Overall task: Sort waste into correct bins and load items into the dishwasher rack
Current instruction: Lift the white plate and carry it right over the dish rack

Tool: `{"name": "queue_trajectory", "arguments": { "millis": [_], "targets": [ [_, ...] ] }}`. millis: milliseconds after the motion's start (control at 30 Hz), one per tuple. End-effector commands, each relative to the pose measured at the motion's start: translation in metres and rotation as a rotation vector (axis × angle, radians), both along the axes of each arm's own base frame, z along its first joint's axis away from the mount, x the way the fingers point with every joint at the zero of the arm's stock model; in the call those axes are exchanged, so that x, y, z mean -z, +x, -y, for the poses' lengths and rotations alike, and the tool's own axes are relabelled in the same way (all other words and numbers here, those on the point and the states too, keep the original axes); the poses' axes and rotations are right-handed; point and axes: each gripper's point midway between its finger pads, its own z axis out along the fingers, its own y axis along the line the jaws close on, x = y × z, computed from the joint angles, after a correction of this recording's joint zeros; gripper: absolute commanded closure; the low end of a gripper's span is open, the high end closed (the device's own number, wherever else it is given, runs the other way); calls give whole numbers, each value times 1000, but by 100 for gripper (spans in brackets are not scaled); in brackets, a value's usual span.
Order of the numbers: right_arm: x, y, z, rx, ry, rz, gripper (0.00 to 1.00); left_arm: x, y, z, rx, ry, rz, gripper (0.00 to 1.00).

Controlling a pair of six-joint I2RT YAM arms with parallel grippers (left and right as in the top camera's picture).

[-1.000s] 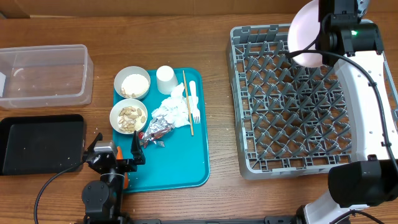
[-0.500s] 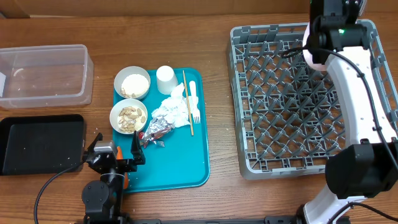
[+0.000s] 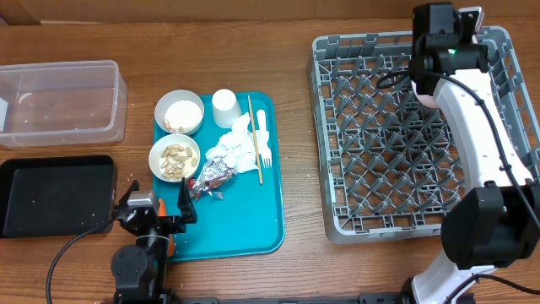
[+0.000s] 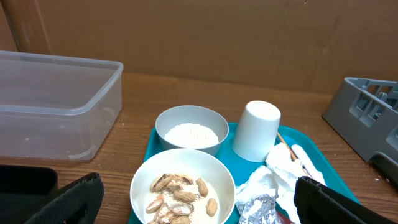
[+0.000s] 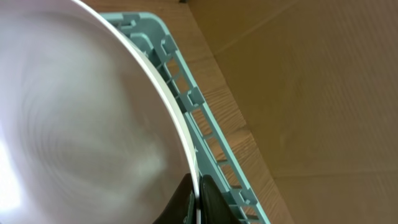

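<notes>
My right gripper [image 5: 196,198] is shut on the rim of the pale pink-white plate [image 5: 81,124]. It holds the plate on edge over the far right part of the grey dishwasher rack [image 3: 384,152]. In the overhead view only a sliver of the plate [image 3: 427,89] shows beside the arm. My left gripper [image 3: 157,213] is open and empty at the teal tray's front left corner. The tray holds a bowl of nuts [image 3: 175,158], a bowl of white crumbs [image 3: 179,111], a cup [image 3: 224,107], a napkin [image 3: 238,145], a foil wrapper [image 3: 211,177], a wooden stick [image 3: 254,139] and a fork [image 3: 262,142]. A carrot shows partly under my left gripper.
The clear tub [image 3: 59,101] stands at the far left, with the black tray [image 3: 55,196] in front of it. The teal tray [image 3: 245,224] lies between them and the rack. Brown cardboard walls stand behind the table. The rack's rim [image 5: 208,127] runs close beside the plate.
The right arm has swung the plate from flat-on at the rack's far right corner to edge-on and lower over the rack. The left arm has not moved.
</notes>
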Motion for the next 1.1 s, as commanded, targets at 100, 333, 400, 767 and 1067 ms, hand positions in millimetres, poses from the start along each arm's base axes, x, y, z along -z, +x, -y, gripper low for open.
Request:
{"name": "queue_trajectory", "arguments": {
  "millis": [100, 333, 400, 767, 1067],
  "targets": [
    [1, 1, 9, -27, -57, -62, 96, 0, 0, -1, -4, 16, 4, 0],
    [13, 6, -2, -89, 9, -85, 93, 0, 0, -1, -4, 16, 4, 0],
    [19, 6, -6, -110, 41, -98, 91, 0, 0, -1, -4, 16, 4, 0],
    [28, 6, -37, -150, 261, -63, 21, 0, 0, -1, -4, 16, 4, 0],
    [-85, 12, -68, -182, 491, 223, 0, 1, 0, -1, -4, 16, 4, 0]
  ]
}}
